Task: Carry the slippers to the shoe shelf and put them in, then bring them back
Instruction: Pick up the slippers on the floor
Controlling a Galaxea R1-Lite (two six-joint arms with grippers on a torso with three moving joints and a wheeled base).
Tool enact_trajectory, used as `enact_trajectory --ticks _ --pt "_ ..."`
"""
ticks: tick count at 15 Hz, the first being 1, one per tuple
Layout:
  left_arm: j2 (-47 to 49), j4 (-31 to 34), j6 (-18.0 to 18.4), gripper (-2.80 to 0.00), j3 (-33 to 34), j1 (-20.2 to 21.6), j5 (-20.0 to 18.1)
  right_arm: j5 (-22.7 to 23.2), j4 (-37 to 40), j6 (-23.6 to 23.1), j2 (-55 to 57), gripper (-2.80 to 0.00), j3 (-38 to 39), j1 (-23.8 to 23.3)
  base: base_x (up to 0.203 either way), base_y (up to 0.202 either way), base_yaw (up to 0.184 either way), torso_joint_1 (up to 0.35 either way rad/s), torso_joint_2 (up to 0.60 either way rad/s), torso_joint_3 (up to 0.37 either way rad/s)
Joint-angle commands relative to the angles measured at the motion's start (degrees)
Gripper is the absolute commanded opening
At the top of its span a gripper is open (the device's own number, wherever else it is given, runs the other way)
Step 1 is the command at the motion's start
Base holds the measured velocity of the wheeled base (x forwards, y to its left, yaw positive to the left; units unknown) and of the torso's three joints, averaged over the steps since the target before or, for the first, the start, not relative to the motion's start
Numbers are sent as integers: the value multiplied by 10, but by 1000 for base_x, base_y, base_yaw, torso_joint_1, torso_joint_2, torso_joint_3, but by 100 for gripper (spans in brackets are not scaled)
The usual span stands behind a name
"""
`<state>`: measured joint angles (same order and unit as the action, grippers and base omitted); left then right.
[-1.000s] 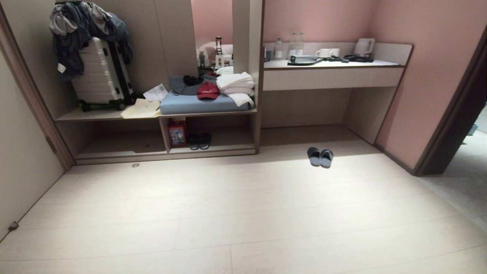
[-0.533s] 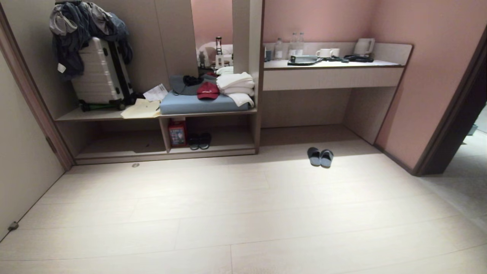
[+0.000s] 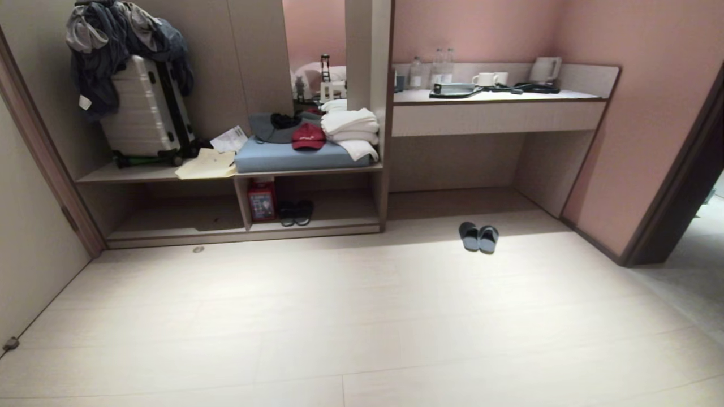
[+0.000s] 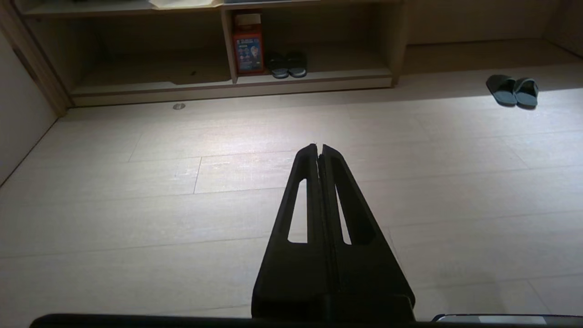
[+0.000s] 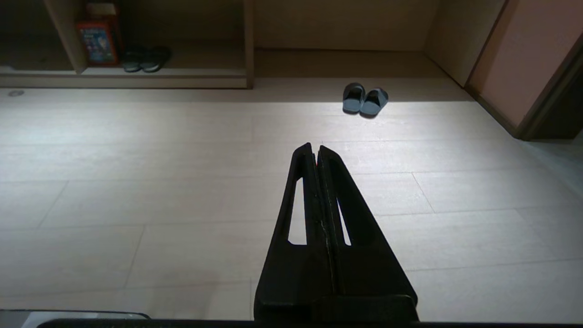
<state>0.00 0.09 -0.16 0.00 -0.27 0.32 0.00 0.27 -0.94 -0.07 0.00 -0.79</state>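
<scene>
Slippers (image 3: 478,237) soft matt cloth; shoe shelf (image 3: 317,226) beige wood-grain board; floor (image 3: 362,316) pale matt planks.

Pale plank floor (image 3: 362,316) runs to pink walls (image 3: 639,113), a wall-mounted tabletop (image 3: 498,97) with a kettle (image 3: 544,69), a suitcase (image 3: 148,113) on a bench, and a dark doorway at right

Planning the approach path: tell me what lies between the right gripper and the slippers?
Only bare floor between the shut right gripper and the slippers, per the right wrist view.
</scene>
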Motion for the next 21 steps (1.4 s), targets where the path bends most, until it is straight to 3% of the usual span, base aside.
enact_trajectory --ticks 1,21 --pt "0 0 0 -280 1 0 0 0 0 0 0 -280 1 0 193 0 -2 2 -1 -6" --pt "0 1 -1 -280 1 0 -1 0 0 0 0 -280 1 0 195 0 -1 1 2 3"
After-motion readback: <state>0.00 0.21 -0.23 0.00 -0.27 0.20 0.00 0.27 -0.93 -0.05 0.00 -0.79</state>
